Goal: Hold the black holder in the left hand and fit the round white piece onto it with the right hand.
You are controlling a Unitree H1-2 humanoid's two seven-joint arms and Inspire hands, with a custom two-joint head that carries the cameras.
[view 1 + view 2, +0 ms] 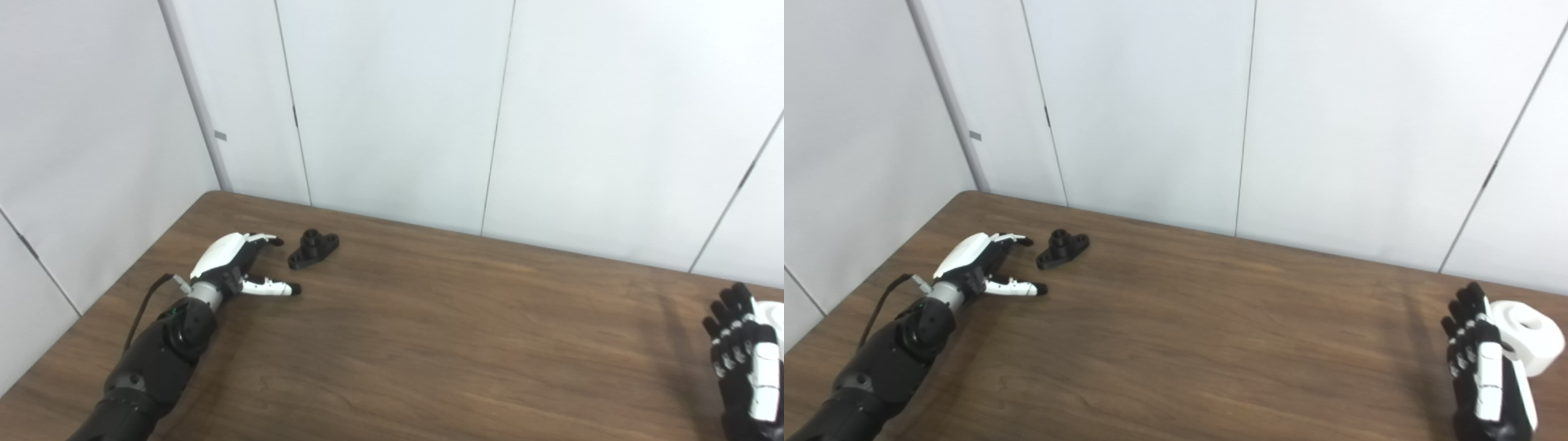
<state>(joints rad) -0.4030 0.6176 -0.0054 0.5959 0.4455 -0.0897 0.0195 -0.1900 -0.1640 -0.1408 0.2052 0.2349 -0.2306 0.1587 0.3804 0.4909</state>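
We see the left hand (979, 264) spread wide, empty, with the holder (1063, 249) at its 2 o'clock on the table (1213, 343). Right hand (1482, 367) open beside the white piece (1528, 340). Risks we judge: fingers nudging the low holder away; the piece rolling off.

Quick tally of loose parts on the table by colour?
Black: 1, the black holder, just beyond the open left hand.
White: 1, the round white piece, right behind the open right hand.
Total: 2
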